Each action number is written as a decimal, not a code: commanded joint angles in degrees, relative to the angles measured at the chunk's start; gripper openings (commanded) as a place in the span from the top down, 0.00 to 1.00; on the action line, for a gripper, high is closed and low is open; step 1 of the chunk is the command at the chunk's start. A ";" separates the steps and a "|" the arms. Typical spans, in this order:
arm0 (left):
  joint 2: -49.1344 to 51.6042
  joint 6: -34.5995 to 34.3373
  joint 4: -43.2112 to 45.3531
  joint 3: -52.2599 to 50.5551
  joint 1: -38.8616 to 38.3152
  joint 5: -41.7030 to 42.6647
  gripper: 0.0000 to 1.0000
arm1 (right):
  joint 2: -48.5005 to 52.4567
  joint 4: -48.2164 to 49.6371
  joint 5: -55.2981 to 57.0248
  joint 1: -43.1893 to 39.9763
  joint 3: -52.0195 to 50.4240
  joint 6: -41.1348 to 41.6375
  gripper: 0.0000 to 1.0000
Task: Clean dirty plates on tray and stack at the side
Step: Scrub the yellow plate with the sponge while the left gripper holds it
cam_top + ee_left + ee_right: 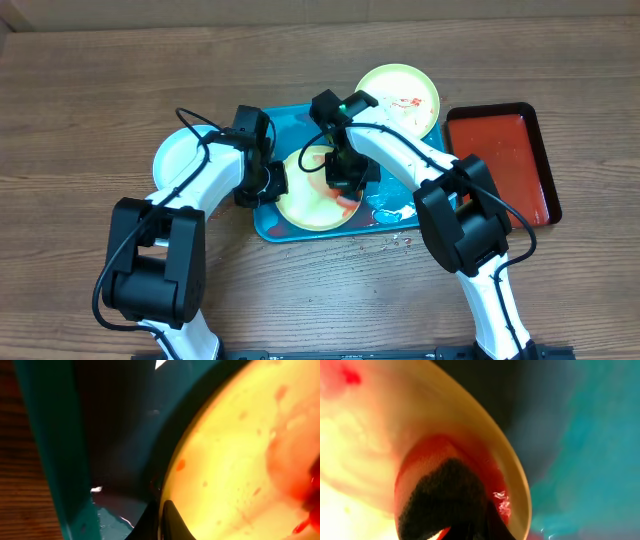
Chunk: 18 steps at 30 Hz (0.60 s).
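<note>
A pale yellow plate (310,200) smeared with red sauce lies on the turquoise tray (290,125). My left gripper (270,183) is shut on the plate's left rim, and in the left wrist view its jaws (161,516) pinch the edge of the plate (235,450) beside the tray wall (50,435). My right gripper (345,180) is shut on a dark scrubbing pad (440,497) that presses into red sauce near the plate's rim (485,425). A second yellow-green plate (398,95) with sauce spots sits at the tray's far right corner. A whitish light-blue plate (185,150) lies left of the tray.
A smaller red tray (500,160) with a dark rim stands to the right on the wooden table. Wet foam and droplets (390,212) lie on the turquoise tray's near right corner and spill onto the table in front of it.
</note>
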 commanded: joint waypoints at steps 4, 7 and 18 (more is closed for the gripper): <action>1.20 -0.83 -0.09 0.76 0.11 -1.03 0.96 | 2.84 12.59 -6.14 -0.17 0.42 -2.93 0.96; 1.20 -0.81 -0.15 0.76 0.11 -1.01 0.96 | 4.33 17.00 -14.08 0.83 0.39 -2.91 0.96; 1.20 -0.83 0.07 0.76 0.11 -1.05 0.96 | 5.42 16.04 -29.88 3.96 0.42 -5.31 0.96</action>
